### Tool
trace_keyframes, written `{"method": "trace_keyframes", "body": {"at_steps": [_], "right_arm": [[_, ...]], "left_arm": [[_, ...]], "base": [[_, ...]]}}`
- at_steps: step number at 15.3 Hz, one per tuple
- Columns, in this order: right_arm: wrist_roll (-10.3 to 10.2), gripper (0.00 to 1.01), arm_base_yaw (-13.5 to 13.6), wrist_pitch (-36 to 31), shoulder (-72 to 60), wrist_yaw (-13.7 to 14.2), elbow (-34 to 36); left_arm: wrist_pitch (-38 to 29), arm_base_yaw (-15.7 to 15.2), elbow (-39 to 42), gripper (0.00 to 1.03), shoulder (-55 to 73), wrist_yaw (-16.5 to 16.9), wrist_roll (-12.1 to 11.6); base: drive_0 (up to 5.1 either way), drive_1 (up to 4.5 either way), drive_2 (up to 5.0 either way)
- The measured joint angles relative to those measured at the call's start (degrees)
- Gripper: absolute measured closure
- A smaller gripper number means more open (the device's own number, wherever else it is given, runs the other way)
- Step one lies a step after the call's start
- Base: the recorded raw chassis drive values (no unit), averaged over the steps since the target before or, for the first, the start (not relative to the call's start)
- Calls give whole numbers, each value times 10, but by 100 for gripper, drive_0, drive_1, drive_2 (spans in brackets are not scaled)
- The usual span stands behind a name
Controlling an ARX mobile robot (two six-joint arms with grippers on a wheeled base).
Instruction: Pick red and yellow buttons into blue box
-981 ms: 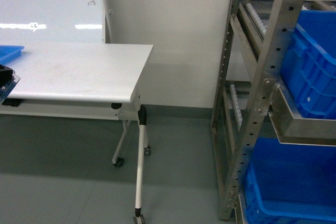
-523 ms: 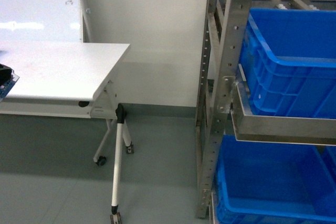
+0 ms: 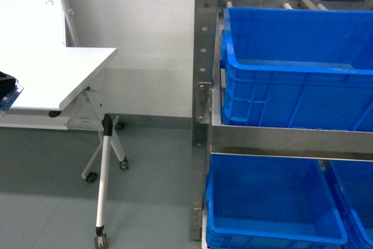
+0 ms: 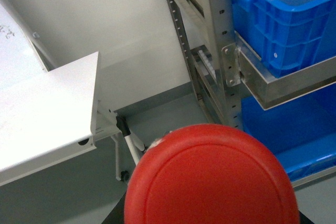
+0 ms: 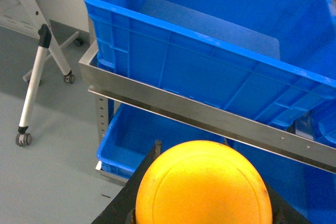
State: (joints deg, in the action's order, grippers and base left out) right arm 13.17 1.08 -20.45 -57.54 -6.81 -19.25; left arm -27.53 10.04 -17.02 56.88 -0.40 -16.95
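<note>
Head view: metal shelf rack with a perforated steel upright [image 3: 202, 103] fills the right side. On its upper rail sits the large deep blue plastic crate [image 3: 291, 94], inside looks empty from here. A second blue crate [image 3: 262, 202] sits on the lower level, with the edge of a third one at far right. To the left is the white folding table [image 3: 52, 77] on castor legs, against a white wall. A dark bit of the left arm shows at the view's left edge, cut off by the frame. The right arm does not show in the head view.

Left wrist view: the round red cap of the red push-button switch [image 4: 210, 179] fills the lower frame, right under the camera, in front of the rack corner and table end. The left gripper's fingers most likely hold the button, which sits where the gripper is.

Right wrist view: the yellow-orange round cap of the yellow push-button switch [image 5: 203, 184] on a black base fills the bottom centre, outside the upper crate and below its rim line. The right gripper's fingers most likely hold the yellow button.
</note>
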Motion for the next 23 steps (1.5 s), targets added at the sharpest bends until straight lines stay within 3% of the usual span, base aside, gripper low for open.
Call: {"method": "trace_keyframes", "body": {"at_steps": [23], "right_arm": [[0, 72, 0, 0, 0, 0, 0]], "left_arm": [[0, 0, 0, 79, 0, 0, 0]], "base": [[431, -159, -245]]}}
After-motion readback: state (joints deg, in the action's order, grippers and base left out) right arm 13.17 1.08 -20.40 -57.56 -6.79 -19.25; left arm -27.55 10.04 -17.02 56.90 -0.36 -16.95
